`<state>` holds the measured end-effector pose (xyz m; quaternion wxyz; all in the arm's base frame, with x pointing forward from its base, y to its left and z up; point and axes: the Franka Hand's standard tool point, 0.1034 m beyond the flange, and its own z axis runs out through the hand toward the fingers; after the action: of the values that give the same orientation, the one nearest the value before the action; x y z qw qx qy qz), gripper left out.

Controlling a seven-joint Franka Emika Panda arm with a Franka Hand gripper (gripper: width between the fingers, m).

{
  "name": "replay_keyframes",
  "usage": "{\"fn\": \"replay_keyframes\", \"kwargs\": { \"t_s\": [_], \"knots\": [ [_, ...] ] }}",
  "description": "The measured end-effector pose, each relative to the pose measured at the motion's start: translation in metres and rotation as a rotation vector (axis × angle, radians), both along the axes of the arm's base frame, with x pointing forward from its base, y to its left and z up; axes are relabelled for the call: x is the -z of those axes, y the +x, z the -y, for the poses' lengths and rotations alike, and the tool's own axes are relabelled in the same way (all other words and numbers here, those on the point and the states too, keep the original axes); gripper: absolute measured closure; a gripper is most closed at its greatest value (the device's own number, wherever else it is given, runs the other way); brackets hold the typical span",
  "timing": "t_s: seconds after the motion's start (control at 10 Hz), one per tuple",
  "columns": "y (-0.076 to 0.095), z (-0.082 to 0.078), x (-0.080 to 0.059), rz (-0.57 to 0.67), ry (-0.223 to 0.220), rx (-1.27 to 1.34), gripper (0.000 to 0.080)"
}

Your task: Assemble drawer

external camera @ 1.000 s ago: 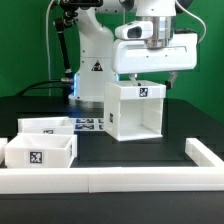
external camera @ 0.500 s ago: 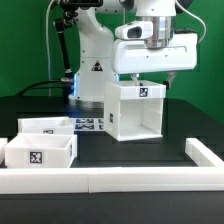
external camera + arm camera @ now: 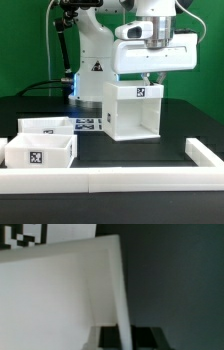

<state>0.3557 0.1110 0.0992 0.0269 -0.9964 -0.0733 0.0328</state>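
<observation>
on the black table [image 3: 186,136], the gripper [image 3: 125,338] is narrowed onto the drawer housing [image 3: 133,118], its two fingers [image 3: 148,336] pressed against either face of the thin top wall.

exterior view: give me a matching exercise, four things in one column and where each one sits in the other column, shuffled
Things:
1. housing
2. front tray
3. marker board
4. border rail

Places:
a. runs along the front, nearest the camera
b. under the gripper, which clamps one wall
c. lying flat beside the housing, on the exterior view's left of it
d. far on the exterior view's left, just behind the rail

Pairs: 1-b, 2-d, 3-c, 4-a
</observation>
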Motion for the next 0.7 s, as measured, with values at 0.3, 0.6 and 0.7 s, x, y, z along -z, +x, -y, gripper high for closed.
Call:
{"fn": "replay_keyframes", "kwargs": {
  "t_s": [0.3,0.6,0.7],
  "knots": [
    [0.000,0.000,0.000,0.000,0.000,0.000,0.0763],
    [0.008,0.004,-0.001,0.002,0.000,0.031,0.0763],
    [0.012,0.004,-0.001,0.003,-0.001,0.045,0.0763]
  ]
}}
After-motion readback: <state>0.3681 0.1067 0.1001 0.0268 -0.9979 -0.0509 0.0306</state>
